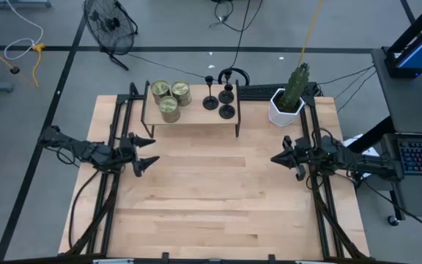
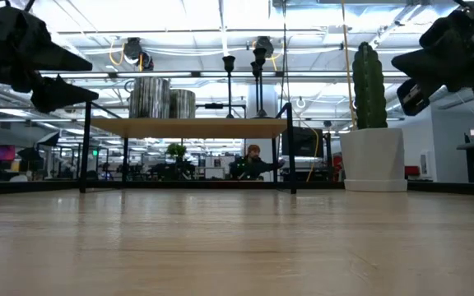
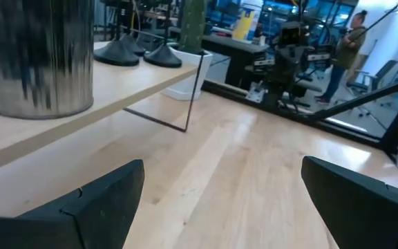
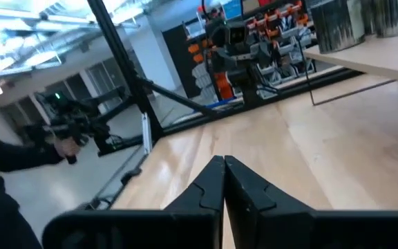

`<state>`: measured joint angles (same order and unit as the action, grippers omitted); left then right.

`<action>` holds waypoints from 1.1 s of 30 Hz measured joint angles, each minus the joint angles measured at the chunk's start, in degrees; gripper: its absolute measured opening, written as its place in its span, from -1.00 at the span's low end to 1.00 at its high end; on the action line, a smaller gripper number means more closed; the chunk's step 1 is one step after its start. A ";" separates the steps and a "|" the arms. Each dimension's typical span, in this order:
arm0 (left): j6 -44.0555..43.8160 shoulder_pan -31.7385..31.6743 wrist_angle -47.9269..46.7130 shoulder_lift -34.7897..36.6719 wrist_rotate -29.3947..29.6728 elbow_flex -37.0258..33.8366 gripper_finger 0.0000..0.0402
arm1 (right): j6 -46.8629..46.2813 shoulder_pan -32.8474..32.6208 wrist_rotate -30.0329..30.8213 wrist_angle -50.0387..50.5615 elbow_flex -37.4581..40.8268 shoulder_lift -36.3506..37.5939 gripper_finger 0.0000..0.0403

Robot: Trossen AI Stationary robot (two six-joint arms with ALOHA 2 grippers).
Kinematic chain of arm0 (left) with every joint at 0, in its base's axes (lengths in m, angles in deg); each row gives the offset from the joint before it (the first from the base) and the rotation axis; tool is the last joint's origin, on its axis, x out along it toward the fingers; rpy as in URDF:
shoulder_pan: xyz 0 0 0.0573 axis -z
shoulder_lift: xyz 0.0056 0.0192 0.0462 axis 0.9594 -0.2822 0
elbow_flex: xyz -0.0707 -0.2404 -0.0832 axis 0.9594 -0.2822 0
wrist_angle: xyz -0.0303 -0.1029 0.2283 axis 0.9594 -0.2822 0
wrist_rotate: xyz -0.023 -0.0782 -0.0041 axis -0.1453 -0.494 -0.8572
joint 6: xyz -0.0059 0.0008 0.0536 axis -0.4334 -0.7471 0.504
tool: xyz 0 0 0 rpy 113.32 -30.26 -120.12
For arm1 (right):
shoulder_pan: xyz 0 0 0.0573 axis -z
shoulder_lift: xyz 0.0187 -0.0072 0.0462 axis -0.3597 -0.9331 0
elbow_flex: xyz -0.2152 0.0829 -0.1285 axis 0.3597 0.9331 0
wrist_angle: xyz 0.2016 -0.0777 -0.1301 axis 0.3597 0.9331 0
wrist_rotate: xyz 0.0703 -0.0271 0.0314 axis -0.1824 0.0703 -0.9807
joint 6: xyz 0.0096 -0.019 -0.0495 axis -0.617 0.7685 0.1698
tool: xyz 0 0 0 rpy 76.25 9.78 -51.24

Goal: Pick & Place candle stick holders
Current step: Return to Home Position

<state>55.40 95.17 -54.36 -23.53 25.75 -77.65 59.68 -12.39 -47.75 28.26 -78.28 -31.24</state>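
Observation:
Three black candle stick holders [image 1: 220, 99] stand by their round bases on the right half of a small raised wooden shelf [image 1: 196, 117] at the table's far side; they also show in the low view [image 2: 253, 62], and three bases show in the left wrist view [image 3: 140, 54]. My left gripper [image 1: 148, 154] hovers open over the table's left side, near the shelf's near left corner, fingers pointing right. My right gripper [image 1: 278, 159] hovers shut over the table's right side, pointing left. Neither touches anything.
Three greenish-gold jar candles [image 1: 170, 97] stand on the shelf's left half. A white pot with a cactus [image 1: 288, 103] stands on the table right of the shelf. Bare wooden tabletop [image 1: 218, 198] lies between and in front of the arms. A person's arm [image 4: 19, 155] shows beyond the table.

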 joint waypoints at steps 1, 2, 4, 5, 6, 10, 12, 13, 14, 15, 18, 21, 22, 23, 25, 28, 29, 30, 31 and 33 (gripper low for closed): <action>-0.08 0.00 -0.31 0.00 0.07 0.00 0.98 | -0.75 0.00 -0.04 -0.04 0.44 0.39 -0.99; -0.20 0.00 -0.48 0.00 0.05 0.00 0.98 | -1.64 0.00 -0.04 -0.12 0.84 0.75 -0.99; -0.29 0.00 -0.49 0.00 0.06 0.00 0.98 | -2.48 0.00 -0.06 -0.14 1.07 0.90 -0.99; -0.33 0.00 -0.59 0.00 0.01 0.00 0.98 | -2.25 0.00 -0.08 -0.08 1.09 0.85 -0.99; -0.32 0.00 -0.77 0.00 -0.13 0.00 0.98 | -1.63 0.00 -0.06 -0.06 1.11 0.87 -0.99; -0.15 0.00 -0.79 0.00 -1.53 0.00 0.98 | 1.72 0.00 -0.06 -0.08 1.20 0.88 -0.99; -0.15 0.00 -0.78 0.00 -1.53 0.00 0.98 | 2.22 0.00 -0.06 -0.08 1.22 0.87 -0.99; -0.01 0.00 -0.79 0.00 -1.53 0.00 0.98 | 2.32 0.00 -0.06 -0.06 1.22 0.84 -0.99; 0.00 0.00 -0.84 0.00 -1.53 0.00 0.98 | 2.32 0.00 -0.06 -0.08 1.24 0.84 -0.99; 0.02 0.00 -0.88 0.00 -1.53 0.00 0.98 | 2.32 0.00 -0.06 -0.08 1.24 0.84 -0.99; -0.01 0.00 -0.47 0.00 -1.53 0.00 0.98 | 2.32 0.00 -0.06 -0.08 1.29 0.84 -0.99; 0.01 0.00 -0.40 0.00 -1.55 0.00 0.98 | 2.32 0.00 -0.08 -0.08 1.30 0.82 -0.99; 0.07 0.00 -0.40 0.00 -1.55 0.00 0.98 | 2.32 0.00 -0.08 -0.08 1.31 0.82 -0.99; 0.07 0.00 -0.40 0.00 -1.55 0.00 0.98 | 2.32 0.00 -0.08 -0.08 1.33 0.82 -0.99; 0.13 0.00 -0.39 0.00 -1.55 0.00 0.98 | 2.32 0.00 -0.08 -0.08 1.33 0.82 -0.99; 0.13 0.00 -0.38 0.00 -1.55 0.00 0.98 | 2.32 0.00 -0.08 -0.08 1.33 0.82 -0.99; 0.13 0.00 -0.38 0.00 -1.55 0.00 0.98 | 2.32 0.00 -0.08 -0.08 1.33 0.82 -0.99; 0.13 0.00 -0.38 0.00 -1.55 0.00 0.98 | 2.32 0.00 -0.08 -0.08 1.35 0.82 -0.99; 0.13 0.00 -0.38 0.00 -1.55 0.00 0.98 | 2.32 0.00 -0.08 -0.08 1.35 0.82 -0.99; 0.13 0.00 -0.36 0.00 -1.55 0.00 0.98 | 2.32 0.00 -0.08 -0.08 1.35 0.82 -0.99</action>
<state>55.53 95.17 -54.72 -23.53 24.20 -77.65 62.00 -12.39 -47.83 28.17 -76.93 -30.41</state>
